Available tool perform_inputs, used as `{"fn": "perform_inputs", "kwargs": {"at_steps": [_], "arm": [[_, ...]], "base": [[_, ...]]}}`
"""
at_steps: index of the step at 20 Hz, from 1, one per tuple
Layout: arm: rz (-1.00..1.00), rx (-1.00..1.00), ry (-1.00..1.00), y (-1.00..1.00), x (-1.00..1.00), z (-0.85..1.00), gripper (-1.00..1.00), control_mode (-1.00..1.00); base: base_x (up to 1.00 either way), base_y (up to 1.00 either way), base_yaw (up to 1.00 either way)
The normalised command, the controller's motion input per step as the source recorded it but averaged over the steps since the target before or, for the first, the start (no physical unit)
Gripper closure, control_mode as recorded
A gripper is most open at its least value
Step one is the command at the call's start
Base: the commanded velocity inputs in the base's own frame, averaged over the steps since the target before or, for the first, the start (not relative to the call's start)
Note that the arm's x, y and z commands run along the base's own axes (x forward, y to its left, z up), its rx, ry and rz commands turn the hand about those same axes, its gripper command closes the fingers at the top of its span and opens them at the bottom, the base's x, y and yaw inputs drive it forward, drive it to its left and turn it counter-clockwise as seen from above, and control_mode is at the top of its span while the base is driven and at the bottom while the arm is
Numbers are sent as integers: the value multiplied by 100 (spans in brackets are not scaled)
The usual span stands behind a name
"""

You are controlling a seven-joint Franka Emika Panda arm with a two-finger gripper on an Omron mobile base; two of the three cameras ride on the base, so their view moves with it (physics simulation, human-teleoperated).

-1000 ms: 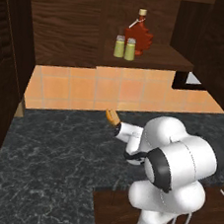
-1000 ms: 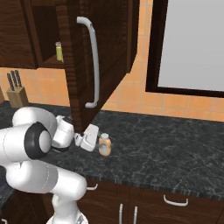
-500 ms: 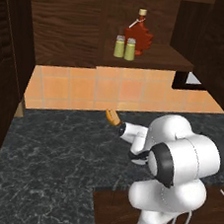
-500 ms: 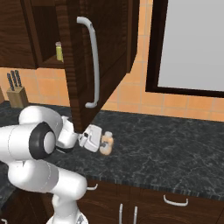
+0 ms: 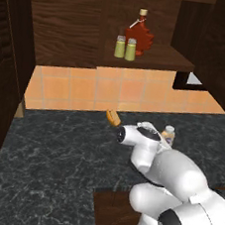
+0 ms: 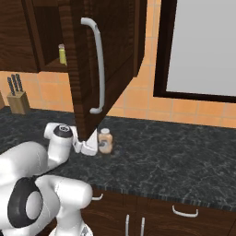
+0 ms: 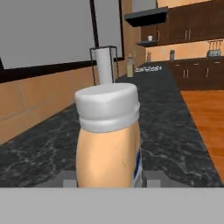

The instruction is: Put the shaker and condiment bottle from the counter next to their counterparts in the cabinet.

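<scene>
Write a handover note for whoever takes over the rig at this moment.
Gripper: shut on the condiment bottle, which stands low at the counter.
Cabinet shelf: two yellow-green shakers side by side, next to the red maple-leaf bottle.
Done: the shaker seems placed beside its counterpart; bottle gripped.
Left: lift the bottle, set it on the shelf by the maple-leaf bottle, minding the open cabinet door above the hand.

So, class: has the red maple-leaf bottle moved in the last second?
No. The red maple-leaf bottle stays put on the cabinet shelf, behind the shakers.
</scene>
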Motion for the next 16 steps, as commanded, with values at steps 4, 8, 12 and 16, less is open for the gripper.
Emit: {"fn": "perform_inputs", "kwargs": {"at_steps": [4,8,12,16], "arm": [[37,-6,-16,23,-26,80,100,-100],[38,-8,-12,36,-43,75,100,-100],[32,-5,-6,26,-49,84,100,-100],[24,0,-6,15,-47,100,100,-100]], "base": [[0,0,0],[0,0,0],[0,0,0],[0,0,0]]}}
